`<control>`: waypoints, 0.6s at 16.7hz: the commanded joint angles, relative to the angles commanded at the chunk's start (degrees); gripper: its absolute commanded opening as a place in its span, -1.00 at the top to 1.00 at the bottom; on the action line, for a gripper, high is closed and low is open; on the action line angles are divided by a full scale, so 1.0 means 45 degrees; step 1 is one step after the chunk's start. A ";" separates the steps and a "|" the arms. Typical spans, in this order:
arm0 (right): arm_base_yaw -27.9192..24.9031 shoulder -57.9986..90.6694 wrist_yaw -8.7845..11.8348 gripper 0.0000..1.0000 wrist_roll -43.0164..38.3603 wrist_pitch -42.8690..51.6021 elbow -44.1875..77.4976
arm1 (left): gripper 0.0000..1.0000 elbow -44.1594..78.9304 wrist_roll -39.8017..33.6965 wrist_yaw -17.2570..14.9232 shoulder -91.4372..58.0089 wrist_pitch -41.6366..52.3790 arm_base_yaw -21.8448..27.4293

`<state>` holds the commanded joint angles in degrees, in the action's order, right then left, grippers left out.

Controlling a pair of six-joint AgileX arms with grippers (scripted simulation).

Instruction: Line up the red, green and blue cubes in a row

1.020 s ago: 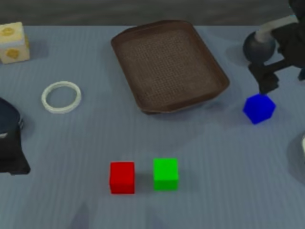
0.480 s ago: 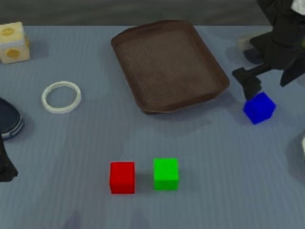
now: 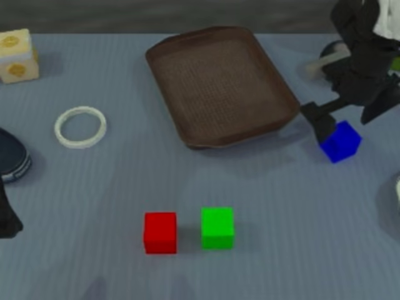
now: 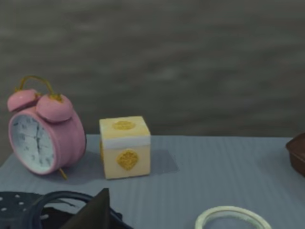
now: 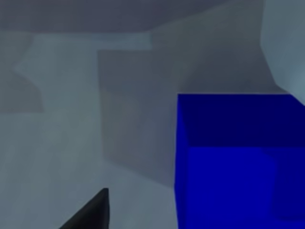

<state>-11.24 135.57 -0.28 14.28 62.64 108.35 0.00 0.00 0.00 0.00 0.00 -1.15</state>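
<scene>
Right of the brown tray point(image 3: 219, 81), the right gripper point(image 3: 340, 125) straddled the blue cube point(image 3: 341, 141), fingers apart; only the left wrist view showed a pink alarm clock point(image 4: 40, 133).

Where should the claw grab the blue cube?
Probably from straight above, pinching two opposite flat sides of the blue cube. It sits turned cornerwise on the table, so the right claw, already right over it, should be turned to match those faces.

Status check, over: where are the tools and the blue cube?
Right tool open at blue cube, not gripping. Left tool parked at left edge. Red cube, green cube side by side. Path unobstructed.
</scene>
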 joint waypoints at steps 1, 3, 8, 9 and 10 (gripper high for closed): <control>-0.0006 0.0173 -0.0002 -1.00 -0.0010 -0.0571 -0.0330 | -1.00 0.0000 0.0000 0.0000 0.0000 0.0000 0.0000; -0.0019 0.0483 -0.0005 -1.00 -0.0025 -0.1439 -0.0898 | -1.00 0.0000 0.0000 0.0000 0.0000 0.0000 0.0000; -0.0028 0.0657 -0.0007 -1.00 -0.0029 -0.1766 -0.1140 | -1.00 0.0000 0.0000 0.0000 0.0000 0.0000 0.0000; -0.0028 0.0657 -0.0007 -0.85 -0.0029 -0.1766 -0.1140 | -1.00 0.0000 0.0000 0.0000 0.0000 0.0000 0.0000; -0.0028 0.0657 -0.0007 -0.70 -0.0029 -0.1766 -0.1140 | -1.00 0.0000 0.0000 0.0000 0.0000 0.0000 0.0000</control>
<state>-11.36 138.53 -0.31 14.15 54.69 103.22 0.00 0.00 0.00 0.00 0.00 -1.15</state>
